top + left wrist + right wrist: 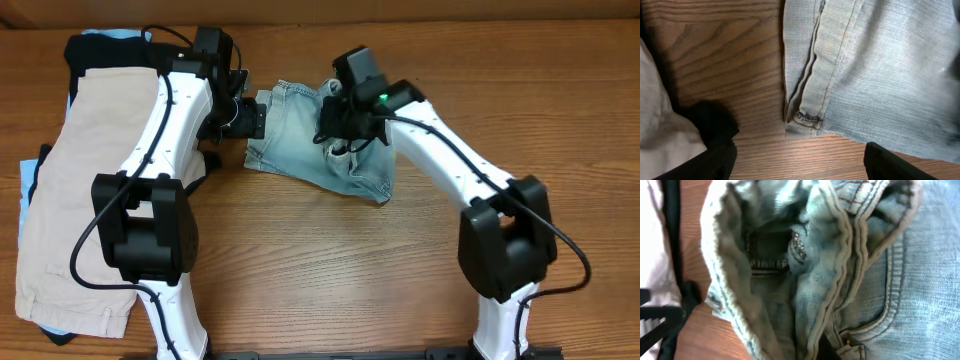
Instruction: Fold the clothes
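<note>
Clothes, left stack: beige shorts (pixel 70 190) lie flat at the left of the table (pixel 330 270), on top of a black garment (pixel 78 55) and a pale-blue garment (pixel 24 185) whose edges show around them.
Left gripper (pixel 255 118): low over the wood, just left of the denim. Fingers (pixel 710 160) are spread wide with nothing between them. The hemmed edge lies just ahead.
Denim shorts (pixel 300 150): centre-far on the table, between the two grippers. Left edge lies flat on the wood; right part is rumpled and bunched up.
Handling (judgement): denim is soft but heavier and stiffer than thin cloth. It should hold a crease, drag rather than slide on the wood, and sag if lifted by one point. Not fragile.
Hold points (judgement): thick seams, i.e. the left hem edge and the waistband, one per arm, so the cloth can be pulled taut.
Right gripper (pixel 340 145): at the bunched right part. Wrist view is filled with crumpled waistband and a pocket seam. Fingers are hidden by cloth, so I cannot tell whether it grips.
Status (judgement): denim not yet flattened or folded.
</note>
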